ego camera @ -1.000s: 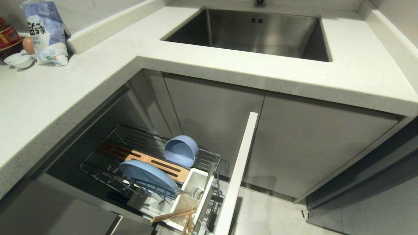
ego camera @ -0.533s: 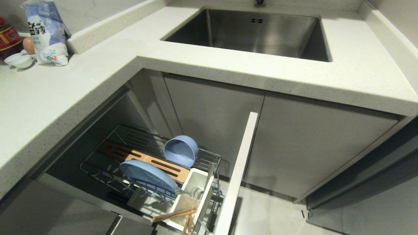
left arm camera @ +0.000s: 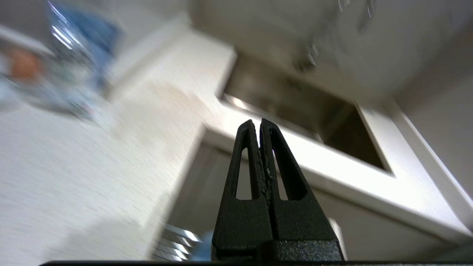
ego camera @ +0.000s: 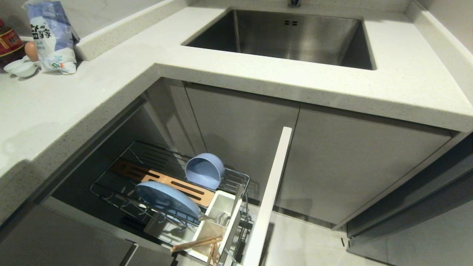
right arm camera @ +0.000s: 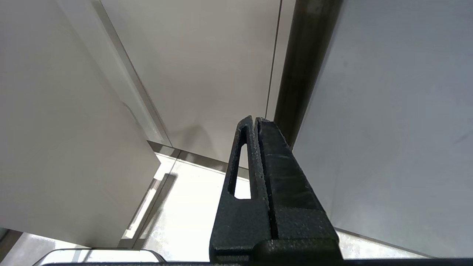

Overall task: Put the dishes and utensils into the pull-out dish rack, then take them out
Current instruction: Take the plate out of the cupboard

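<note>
The pull-out dish rack (ego camera: 236, 173) stands drawn out under the counter corner, its white panel front (ego camera: 271, 192) on the right. Leaning on the rack's prongs is the pale-blue plate (ego camera: 166, 197). The blue bowl (ego camera: 204, 170) lies on its side behind the wooden strip (ego camera: 173, 183). The chopsticks (ego camera: 196, 243) poke out of the white caddy (ego camera: 221, 205), where a silver spoon (ego camera: 221, 218) also shows. Neither arm appears in the head view. My left gripper (left arm camera: 257, 122) is shut and empty, up near the counter corner, pointing toward the sink (left arm camera: 295, 107). The right gripper (right arm camera: 254, 119) is shut and empty, facing cabinet doors.
The speckled countertop (ego camera: 74, 103) overhangs the rack's left side. A steel sink (ego camera: 288, 37) lies behind. A blue-and-white bag (ego camera: 51, 35), an egg (ego camera: 32, 51), small white saucers (ego camera: 22, 68) and a bottle (ego camera: 9, 42) stand at the far left. Grey cabinet doors (ego camera: 351, 162) close off the right.
A shadow has spread over the near left part of the countertop. The rack, dishes and utensils have not moved.
</note>
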